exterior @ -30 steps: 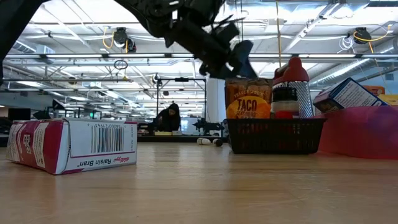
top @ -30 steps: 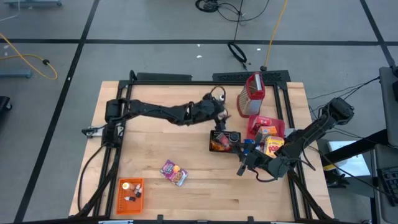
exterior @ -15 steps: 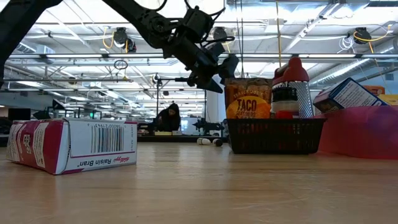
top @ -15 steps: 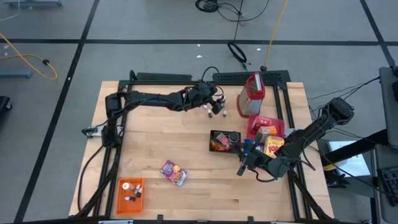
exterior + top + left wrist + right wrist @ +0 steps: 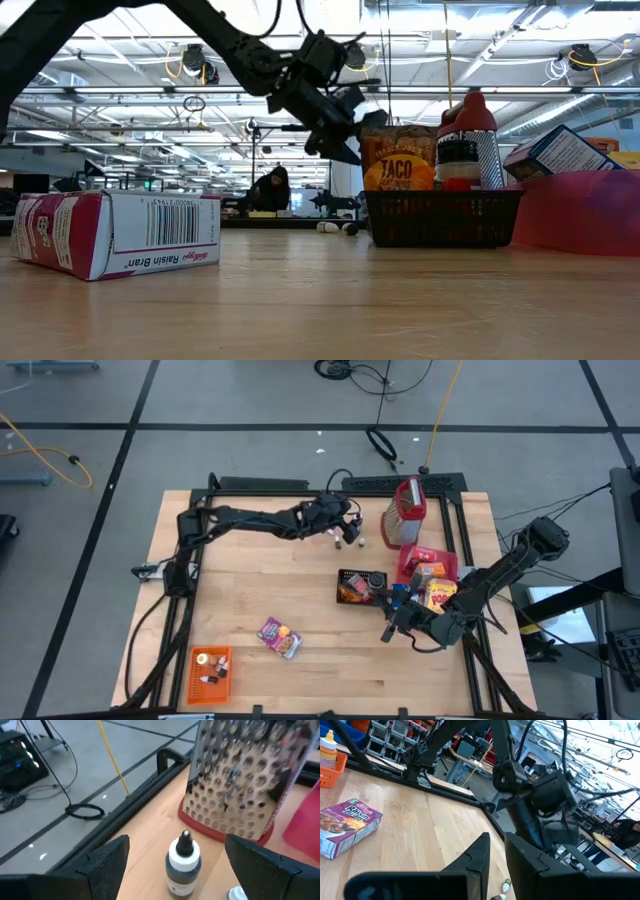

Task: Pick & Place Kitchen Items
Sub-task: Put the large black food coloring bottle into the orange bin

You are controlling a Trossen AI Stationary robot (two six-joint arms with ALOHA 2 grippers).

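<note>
My left gripper is open and hovers above the far middle of the table. Straight ahead of its spread fingers stands a tiny bottle with a white cap and black tip, untouched. A second tiny bottle stands beside it. A purple snack box lies flat on the near left of the table. My right gripper waits over the right side, with a narrow gap between its fingers, holding nothing.
A metal grater with a red base stands just right of the bottles. A black mesh basket holds a packet. The red tray carries boxes. An orange crate sits at the near left corner. Bare wood lies between.
My left gripper has swung from over the black basket toward the table's far edge and has come down a little over the two tiny bottles. Nothing on the table has moved.
</note>
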